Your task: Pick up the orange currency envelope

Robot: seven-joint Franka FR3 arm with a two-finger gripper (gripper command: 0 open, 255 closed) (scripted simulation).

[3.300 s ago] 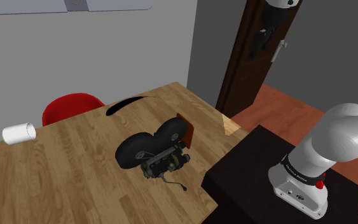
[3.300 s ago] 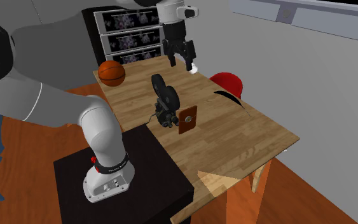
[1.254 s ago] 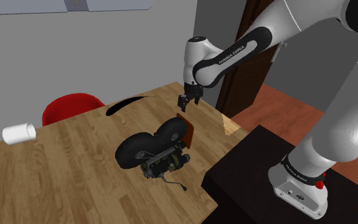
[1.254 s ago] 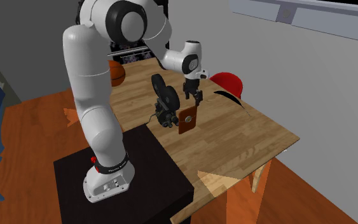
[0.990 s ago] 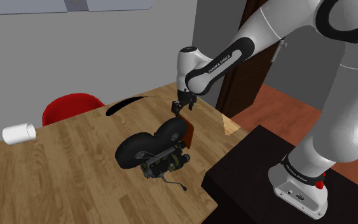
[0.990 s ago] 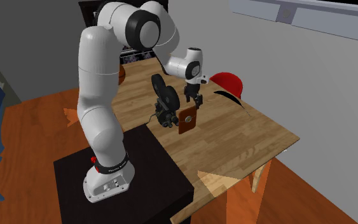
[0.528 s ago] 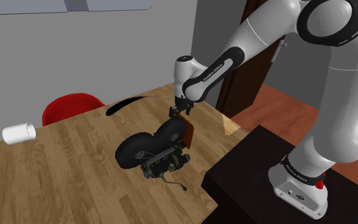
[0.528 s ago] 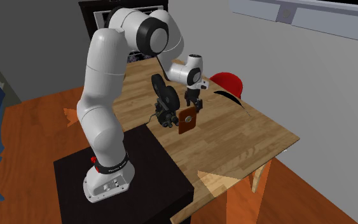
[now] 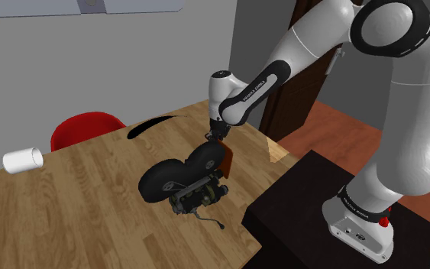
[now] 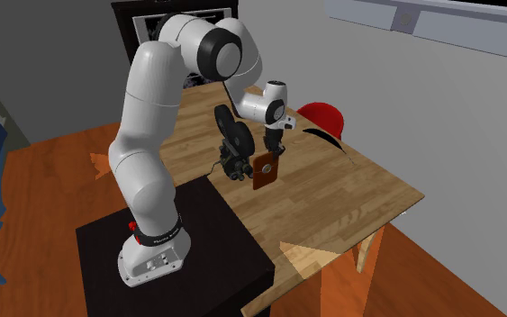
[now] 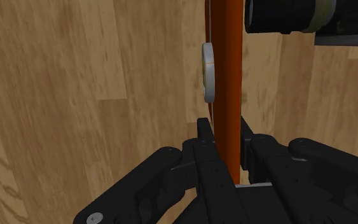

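Since half a second ago the gripper (image 9: 215, 137) (image 10: 272, 149) (image 11: 227, 137) has been sinking the last little way, and it is now sitting over the top edge of the orange envelope (image 9: 225, 159) (image 10: 265, 171) (image 11: 227, 63). Its fingers are pressing on both faces, clamping the envelope between them. The envelope is standing on edge on the wooden table (image 9: 91, 206) (image 10: 332, 189) (image 11: 75, 95), leaning back against the black film camera (image 9: 179, 182) (image 10: 231, 140) (image 11: 285, 16), with its white round clasp (image 11: 208, 71) facing away from the camera.
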